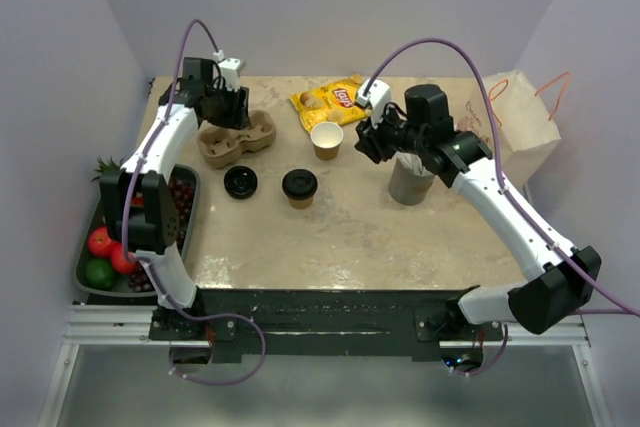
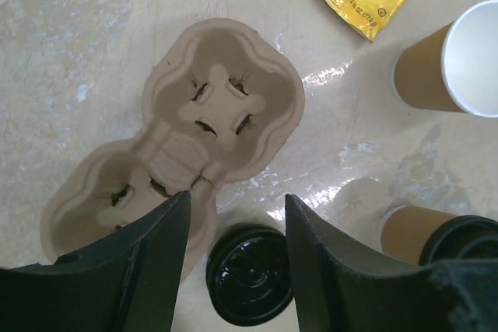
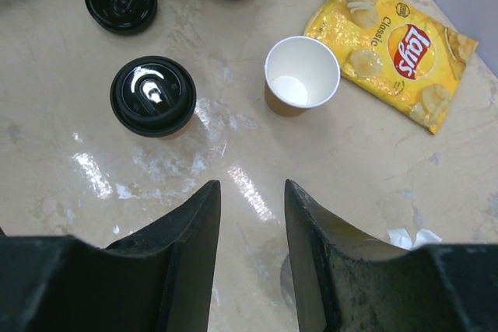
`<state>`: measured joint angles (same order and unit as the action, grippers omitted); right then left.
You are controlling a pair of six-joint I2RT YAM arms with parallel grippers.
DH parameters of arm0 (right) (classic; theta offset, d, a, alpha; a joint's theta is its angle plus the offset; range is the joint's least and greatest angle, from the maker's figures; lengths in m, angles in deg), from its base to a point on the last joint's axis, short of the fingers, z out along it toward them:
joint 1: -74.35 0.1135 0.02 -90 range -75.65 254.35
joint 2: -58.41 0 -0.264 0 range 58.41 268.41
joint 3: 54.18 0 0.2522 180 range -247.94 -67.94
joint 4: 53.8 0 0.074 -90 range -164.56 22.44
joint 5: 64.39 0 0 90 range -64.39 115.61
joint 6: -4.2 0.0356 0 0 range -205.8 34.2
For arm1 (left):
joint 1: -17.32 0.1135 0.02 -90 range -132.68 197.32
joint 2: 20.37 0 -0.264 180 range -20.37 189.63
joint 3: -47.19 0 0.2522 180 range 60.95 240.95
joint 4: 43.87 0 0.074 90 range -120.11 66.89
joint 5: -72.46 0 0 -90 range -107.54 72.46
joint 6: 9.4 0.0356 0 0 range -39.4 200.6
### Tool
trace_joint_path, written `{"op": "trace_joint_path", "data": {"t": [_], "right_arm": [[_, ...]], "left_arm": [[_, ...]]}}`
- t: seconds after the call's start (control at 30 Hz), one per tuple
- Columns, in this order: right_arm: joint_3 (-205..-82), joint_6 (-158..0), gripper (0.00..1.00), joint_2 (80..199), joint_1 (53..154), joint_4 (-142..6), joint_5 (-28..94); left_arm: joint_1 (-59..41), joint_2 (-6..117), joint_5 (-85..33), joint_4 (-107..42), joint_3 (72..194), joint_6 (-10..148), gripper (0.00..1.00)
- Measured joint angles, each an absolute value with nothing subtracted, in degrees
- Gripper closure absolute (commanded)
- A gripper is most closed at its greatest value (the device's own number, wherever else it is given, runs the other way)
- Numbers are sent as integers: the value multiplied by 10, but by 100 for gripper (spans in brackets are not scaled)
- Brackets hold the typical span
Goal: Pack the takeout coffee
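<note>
Beige stone-look table (image 1: pixel 380 237) carries everything. The left gripper (image 2: pixel 237 198) hangs over the pulp carrier (image 1: pixel 236 139), fingers apart around nothing; the right gripper (image 3: pixel 250 186) hovers by the grey straw cup (image 1: pixel 410 185), fingers likewise parted and empty. A yellow crisp bag (image 1: pixel 328 100) lies at the back. The open kraft cup (image 1: pixel 327 139) stands just in front of it, the lidded cup (image 1: pixel 299 187) sits mid-table, and the loose black lid (image 1: pixel 240 182) lies just left of that.
</note>
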<state>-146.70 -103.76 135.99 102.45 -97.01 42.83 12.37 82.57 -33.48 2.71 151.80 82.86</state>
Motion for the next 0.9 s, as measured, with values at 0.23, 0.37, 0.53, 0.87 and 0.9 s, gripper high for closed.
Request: {"op": "trace_joint_path", "data": {"t": [0.23,0.37,0.53,0.87,0.9], "right_arm": [[-1449,-1034,56,1352,1024,-967,432],[-1438,-1034,56,1348,1024,-967,433],[-1430,-1036,55,1347,1024,-972,433],[-1406,-1039,54,1323,1009,-975,434],[-1404,-1039,54,1323,1008,-975,434]], "left_arm": [[125,914,-355,102,1652,987,46],[128,964,-366,164,1744,1119,48],[133,1048,-363,237,1839,1236,50],[151,1107,-387,328,1878,1324,50],[153,1107,-391,330,1878,1325,50]]}}
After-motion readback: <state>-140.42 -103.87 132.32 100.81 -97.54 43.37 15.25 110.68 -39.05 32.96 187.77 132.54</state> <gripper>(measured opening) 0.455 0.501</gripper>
